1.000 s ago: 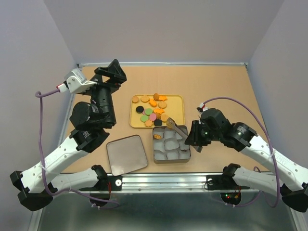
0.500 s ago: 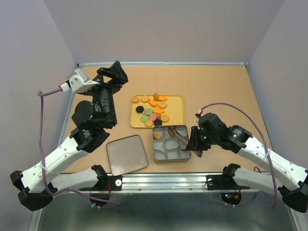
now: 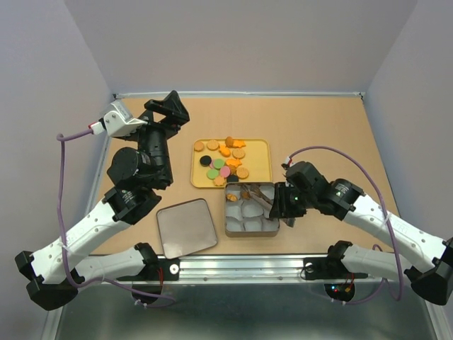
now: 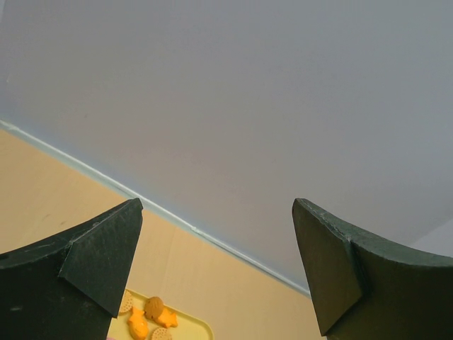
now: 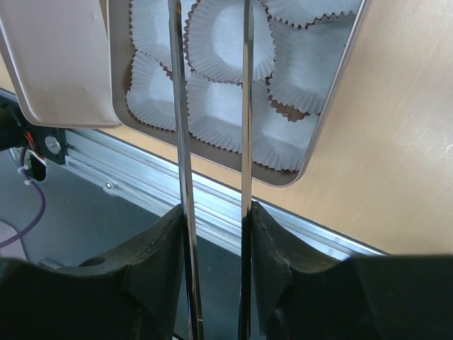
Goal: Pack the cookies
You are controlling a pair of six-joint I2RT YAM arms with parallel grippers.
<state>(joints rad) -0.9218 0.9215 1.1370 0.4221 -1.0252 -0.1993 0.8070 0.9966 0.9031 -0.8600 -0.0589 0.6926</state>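
Top-view table (image 3: 318, 127): open room right and behind; walls well off.
Tray (image 3: 260, 159): most cookies (image 3: 221, 164) lie here, unpacked.
Tin (image 3: 251, 234): one or two cookies in; most cups (image 3: 248, 219) empty.
Right gripper (image 3: 283, 202): clamps tongs (image 3: 263, 198), tips over tin's far row.
Left gripper (image 4: 216, 209): wide, raised, holding nothing.

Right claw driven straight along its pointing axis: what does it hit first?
Probably the white pleated paper cups in the square metal tin; the thin metal tongs held by the right claw would touch first. Depth unclear.
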